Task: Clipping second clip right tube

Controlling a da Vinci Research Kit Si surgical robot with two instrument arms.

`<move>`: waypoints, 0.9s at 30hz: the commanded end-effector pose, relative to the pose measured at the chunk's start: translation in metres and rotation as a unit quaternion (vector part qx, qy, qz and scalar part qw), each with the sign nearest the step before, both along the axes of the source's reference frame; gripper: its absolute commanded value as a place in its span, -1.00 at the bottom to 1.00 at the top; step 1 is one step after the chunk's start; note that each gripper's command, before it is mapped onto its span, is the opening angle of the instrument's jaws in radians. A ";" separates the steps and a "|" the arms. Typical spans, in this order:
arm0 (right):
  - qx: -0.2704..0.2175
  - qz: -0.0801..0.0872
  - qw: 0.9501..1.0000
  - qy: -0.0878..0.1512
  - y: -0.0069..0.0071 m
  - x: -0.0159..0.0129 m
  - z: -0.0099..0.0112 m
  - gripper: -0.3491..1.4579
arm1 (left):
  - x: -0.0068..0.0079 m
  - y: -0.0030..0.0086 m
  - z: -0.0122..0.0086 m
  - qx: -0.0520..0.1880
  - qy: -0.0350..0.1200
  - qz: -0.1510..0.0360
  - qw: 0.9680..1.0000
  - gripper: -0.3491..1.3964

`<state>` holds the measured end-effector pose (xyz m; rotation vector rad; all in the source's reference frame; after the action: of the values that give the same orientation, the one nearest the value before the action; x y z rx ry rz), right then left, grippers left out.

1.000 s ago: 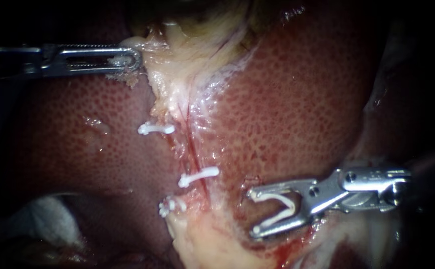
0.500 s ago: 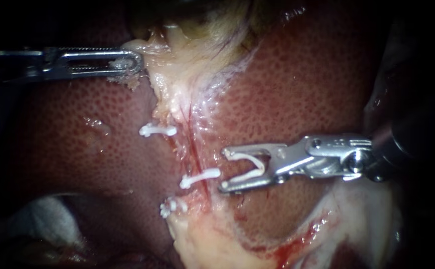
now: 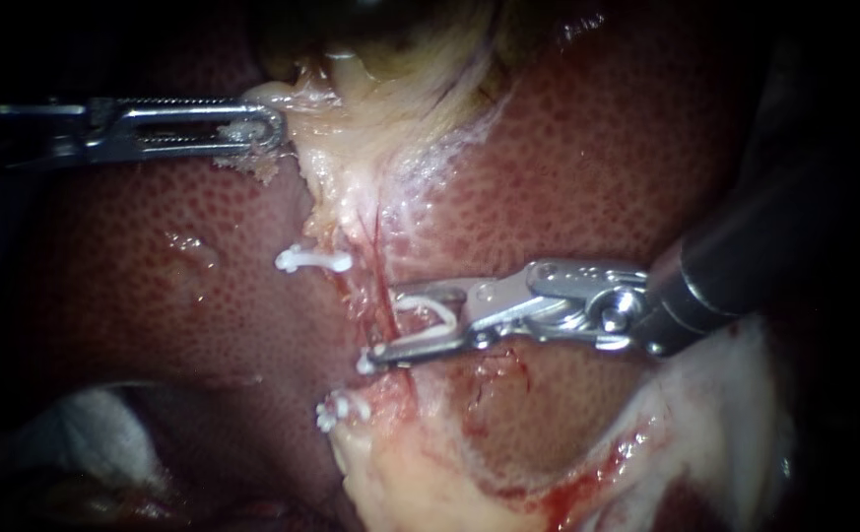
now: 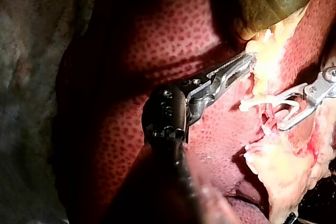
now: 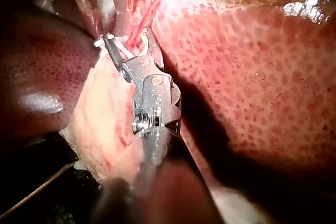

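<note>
The right tube [image 3: 378, 246] runs as a thin red line down the pale tissue between the liver lobes [image 3: 587, 167]. My right instrument [image 3: 382, 323] comes in from the right. Its jaws stand apart, hold an open white clip [image 3: 431, 313] and straddle this tube. One white clip's end [image 3: 363, 363] peeks out under the lower jaw. Another clip [image 3: 311, 259] sits on the strand to the left, and a third [image 3: 339, 406] lies lower down. My left instrument [image 3: 270, 126] is shut on pale tissue [image 3: 311, 108] below the gallbladder [image 3: 380, 30]. The right wrist view shows the jaws [image 5: 127, 35] astride the red tube.
White gauze [image 3: 75, 433] lies at the lower left. Pale fatty tissue [image 3: 420, 473] with a bloody edge fills the lower middle. In the left wrist view my left instrument [image 4: 247, 59] holds the pale tissue, with my right instrument [image 4: 278, 113] beyond it.
My right instrument has moved left and up across the liver with the open clip, from the lower right to astride the red tube. The left instrument has held still.
</note>
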<state>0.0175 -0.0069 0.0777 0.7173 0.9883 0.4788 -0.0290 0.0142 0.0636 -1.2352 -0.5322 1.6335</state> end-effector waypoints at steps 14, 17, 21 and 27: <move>0.069 0.000 0.998 -0.001 -0.0006 0.0009 0.0005 -0.08 | -0.0003 -0.0001 0.0000 0.000 -0.001 0.001 1.000 -1.00; 0.090 0.003 0.996 0.014 -0.0006 0.0009 0.0005 -0.09 | -0.0003 -0.0001 0.0000 0.000 -0.001 0.001 1.000 -1.00; 0.114 -0.003 0.993 0.023 -0.0007 0.0008 0.0004 -0.12 | -0.0003 -0.0001 0.0000 0.000 -0.001 0.001 1.000 -1.00; 0.142 0.009 0.989 0.041 -0.0007 0.0008 0.0004 -0.15 | -0.0003 -0.0002 0.0001 0.000 -0.001 0.001 1.000 -1.00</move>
<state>0.0183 -0.0076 0.0780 0.9960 1.0127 0.6217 -0.0293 0.0140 0.0637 -1.2362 -0.5339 1.6339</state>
